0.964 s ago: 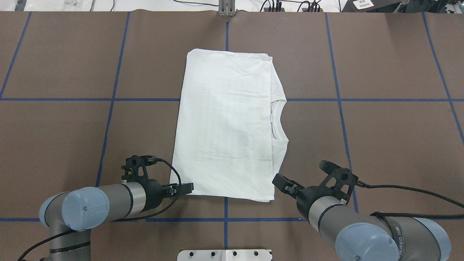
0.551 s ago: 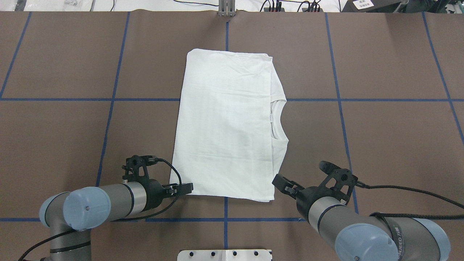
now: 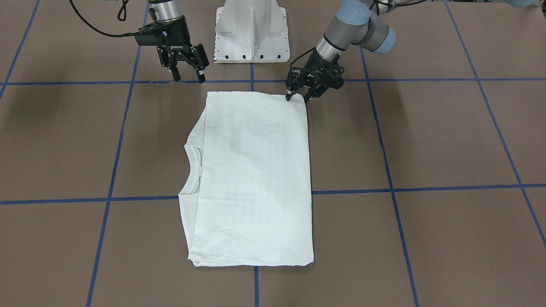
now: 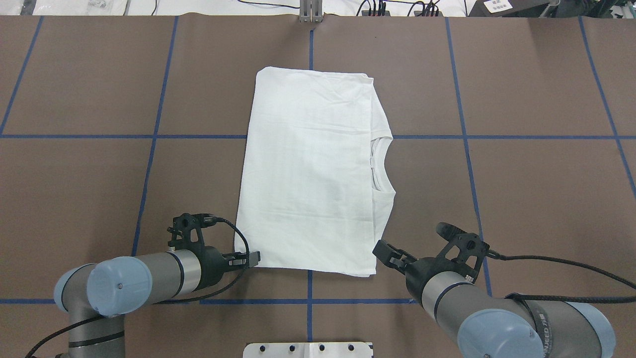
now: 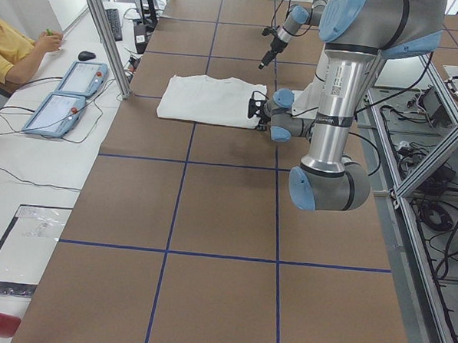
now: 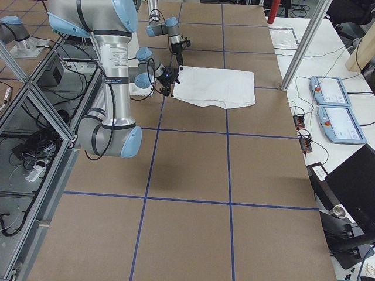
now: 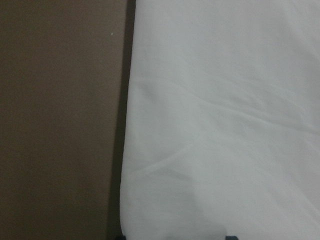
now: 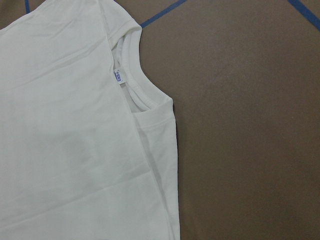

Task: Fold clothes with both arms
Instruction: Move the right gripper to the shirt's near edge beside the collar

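Observation:
The white shirt [image 4: 308, 169] lies folded into a flat rectangle in the middle of the brown table, with its ribbed collar [image 4: 381, 164] and small neck label [image 8: 118, 75] on the robot's right side. No black text shows on the shirt. My left gripper [image 4: 254, 258] is low at the shirt's near left corner and partly open; in the front view [image 3: 298, 98] its fingertips straddle that corner. The left wrist view shows the shirt's edge [image 7: 225, 125] close up. My right gripper [image 4: 381, 249] is open and empty, just off the near right corner; in the front view [image 3: 187, 78] it hovers apart from the cloth.
The white pedestal base [image 3: 251, 30] stands at the table's near edge between the arms. Blue tape lines [image 4: 149, 136] grid the table. An aluminium post [image 4: 311, 12] stands at the far edge. An operator [image 5: 13, 49] and two pendants [image 5: 64, 94] are beside the table.
My left gripper has begun to close at the shirt's corner. The right gripper has barely shifted. The shirt has not moved.

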Robot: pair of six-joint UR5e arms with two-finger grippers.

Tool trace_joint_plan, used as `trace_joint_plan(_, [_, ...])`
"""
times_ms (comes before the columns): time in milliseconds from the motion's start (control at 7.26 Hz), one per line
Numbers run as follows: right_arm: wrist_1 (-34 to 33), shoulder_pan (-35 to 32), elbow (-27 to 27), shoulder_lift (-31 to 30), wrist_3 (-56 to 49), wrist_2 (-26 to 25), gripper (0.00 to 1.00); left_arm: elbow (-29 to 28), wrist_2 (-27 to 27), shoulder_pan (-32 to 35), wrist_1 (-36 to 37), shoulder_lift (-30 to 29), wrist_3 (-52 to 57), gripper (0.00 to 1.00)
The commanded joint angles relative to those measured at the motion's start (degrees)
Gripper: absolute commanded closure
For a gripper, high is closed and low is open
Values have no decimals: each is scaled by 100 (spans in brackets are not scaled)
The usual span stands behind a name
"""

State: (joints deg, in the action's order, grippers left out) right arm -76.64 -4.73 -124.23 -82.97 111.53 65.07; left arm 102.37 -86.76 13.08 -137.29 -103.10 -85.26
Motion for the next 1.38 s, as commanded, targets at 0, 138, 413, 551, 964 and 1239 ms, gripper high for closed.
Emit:
trace_joint_plan(0, [0, 60, 48, 0, 0, -73, 0, 11, 1, 10, 0, 9, 1, 100])
trace_joint_plan(138, [0, 130, 57, 9, 0, -161, 0, 64, 1, 10, 0, 9, 1, 100])
trace_joint_plan(413, [-79, 305, 153, 114, 314, -206, 1, 108, 1, 10, 0, 0, -8, 100])
trace_joint_plan(551, [-79, 323, 406, 306, 743, -188, 3, 108, 10, 10, 0, 9, -8, 100])
trace_joint_plan(964, [-884, 262, 979, 1203, 1640, 196, 10, 108, 19, 19, 0, 0, -8, 100])
trace_joint_plan(1239, [-932, 122, 1225, 1406, 1916, 391, 18, 108, 27, 10, -9, 0, -8, 100])
